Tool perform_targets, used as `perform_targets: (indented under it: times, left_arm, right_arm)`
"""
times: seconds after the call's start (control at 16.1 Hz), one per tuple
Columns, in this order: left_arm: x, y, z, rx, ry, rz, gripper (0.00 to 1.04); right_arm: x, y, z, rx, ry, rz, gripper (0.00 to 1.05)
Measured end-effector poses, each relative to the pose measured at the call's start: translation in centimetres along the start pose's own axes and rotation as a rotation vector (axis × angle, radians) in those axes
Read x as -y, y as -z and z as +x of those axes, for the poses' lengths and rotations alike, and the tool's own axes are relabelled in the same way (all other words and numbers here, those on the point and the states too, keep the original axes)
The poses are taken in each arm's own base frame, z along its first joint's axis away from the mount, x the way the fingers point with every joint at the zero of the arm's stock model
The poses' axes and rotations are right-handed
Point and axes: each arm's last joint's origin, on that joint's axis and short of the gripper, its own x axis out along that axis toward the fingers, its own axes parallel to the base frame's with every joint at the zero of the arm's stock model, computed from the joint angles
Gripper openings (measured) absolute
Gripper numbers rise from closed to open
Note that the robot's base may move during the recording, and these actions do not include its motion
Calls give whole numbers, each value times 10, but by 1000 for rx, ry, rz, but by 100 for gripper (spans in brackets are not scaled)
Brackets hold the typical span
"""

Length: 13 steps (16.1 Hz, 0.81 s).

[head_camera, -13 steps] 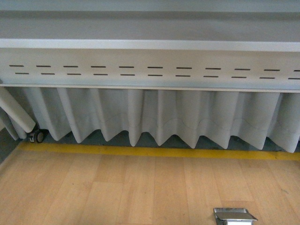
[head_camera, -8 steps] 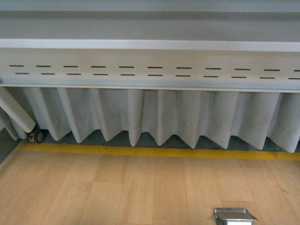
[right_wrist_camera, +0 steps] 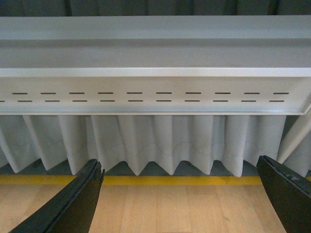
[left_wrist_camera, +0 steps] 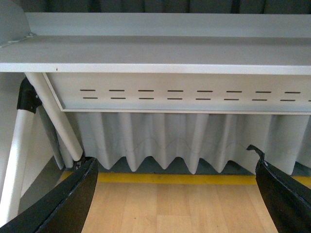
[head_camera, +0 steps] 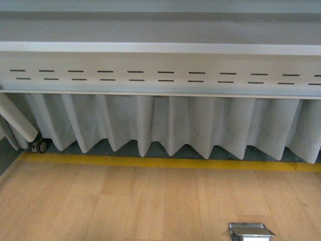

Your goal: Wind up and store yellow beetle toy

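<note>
Nothing has moved since the earlier front views | left end effector (left_wrist_camera: pixel 172 156) and right end effector (right_wrist_camera: pixel 180 162) both gape wide, empty | glossy yellow beetle toy car shows in no view | you should locate it, perhaps atop the grey slotted counter (head_camera: pixel 160 75), before reaching.

We cannot see the yellow beetle toy in any view; it lies neither within the left pincer (left_wrist_camera: pixel 171 155) nor within the right pincer (right_wrist_camera: pixel 180 162)
</note>
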Motion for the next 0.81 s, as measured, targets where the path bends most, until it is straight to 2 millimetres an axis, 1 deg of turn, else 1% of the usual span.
perform_targets:
  times: [0.81]
  left_arm:
    - [0, 0, 0, 0, 0, 0, 98]
  right_arm:
    - [0, 0, 0, 1, -1, 0, 98]
